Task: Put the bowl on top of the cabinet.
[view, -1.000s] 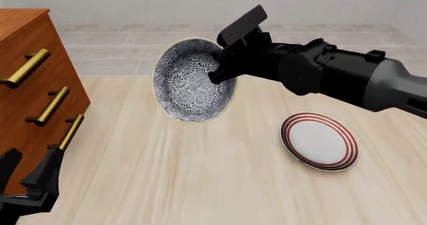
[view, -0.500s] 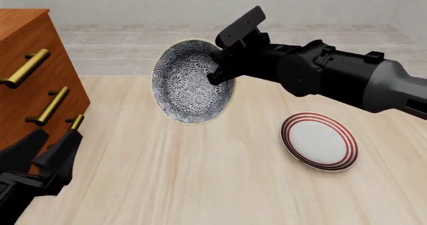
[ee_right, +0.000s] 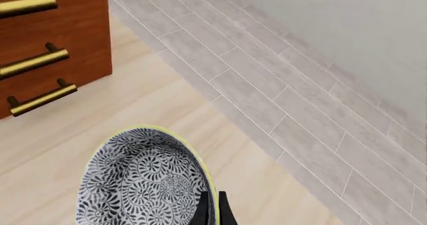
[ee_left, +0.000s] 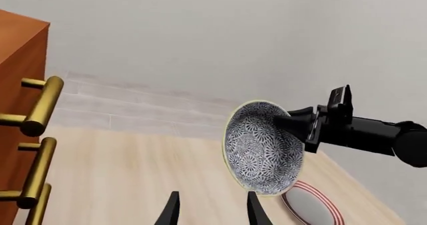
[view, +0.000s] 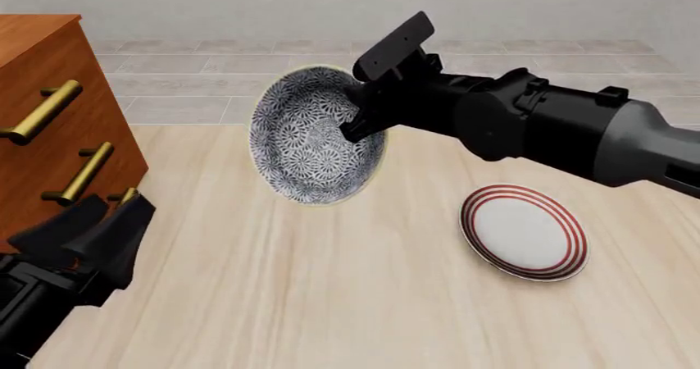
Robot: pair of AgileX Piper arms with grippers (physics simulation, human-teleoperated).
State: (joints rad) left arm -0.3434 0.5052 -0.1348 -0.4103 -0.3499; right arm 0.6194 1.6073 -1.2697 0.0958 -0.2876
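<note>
The blue-and-white patterned bowl (view: 310, 135) hangs above the table, tipped on edge with its inside facing left. My right gripper (view: 356, 107) is shut on the bowl's right rim; the right wrist view shows the bowl (ee_right: 143, 177) with the fingertips (ee_right: 212, 210) pinching that rim. The reddish-brown cabinet (view: 49, 131) with brass bar handles stands at the far left, well apart from the bowl. My left gripper (view: 104, 230) is open and low at the front left, just before the cabinet. Its wrist view shows the bowl (ee_left: 261, 147) and the cabinet (ee_left: 20, 85).
A flat white plate with red rings (view: 524, 231) lies on the table to the right, below the right arm. A grey tiled floor and a pale wall lie beyond the table's far edge.
My left gripper has risen and moved forward along the cabinet's front. The right arm and the bowl have hardly moved.
</note>
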